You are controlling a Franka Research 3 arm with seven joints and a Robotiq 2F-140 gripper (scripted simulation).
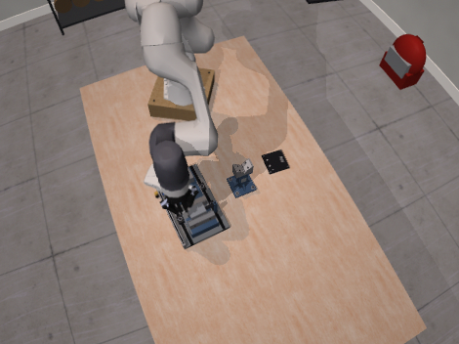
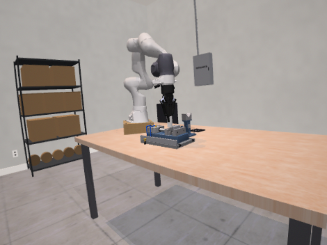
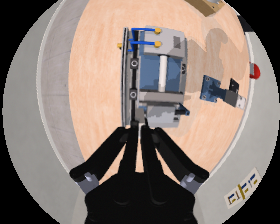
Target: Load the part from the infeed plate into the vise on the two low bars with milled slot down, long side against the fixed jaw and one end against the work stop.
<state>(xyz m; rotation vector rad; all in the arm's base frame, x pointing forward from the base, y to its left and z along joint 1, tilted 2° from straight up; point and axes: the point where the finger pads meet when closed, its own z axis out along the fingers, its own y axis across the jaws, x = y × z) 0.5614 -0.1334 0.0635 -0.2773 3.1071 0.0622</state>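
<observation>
The vise stands on the wooden table, left of centre. It also shows in the side view point(image 2: 168, 136) and the wrist view point(image 3: 156, 75). My gripper point(image 1: 182, 205) points down into the vise, fingers shut on a small grey block. In the wrist view the fingertips point(image 3: 143, 123) hold the near edge of this pale grey block point(image 3: 161, 108) inside the vise frame. This looks like the part, but I cannot tell its slot side. The black infeed plate point(image 1: 275, 162) has nothing on it. The V-block point(image 1: 241, 172) on its blue base holds nothing.
A tan box point(image 1: 182, 94) under the arm's base sits at the table's back. A shelf rack with boxes point(image 2: 49, 112) stands off the table to the left. A red object point(image 1: 404, 61) lies on the floor, far right.
</observation>
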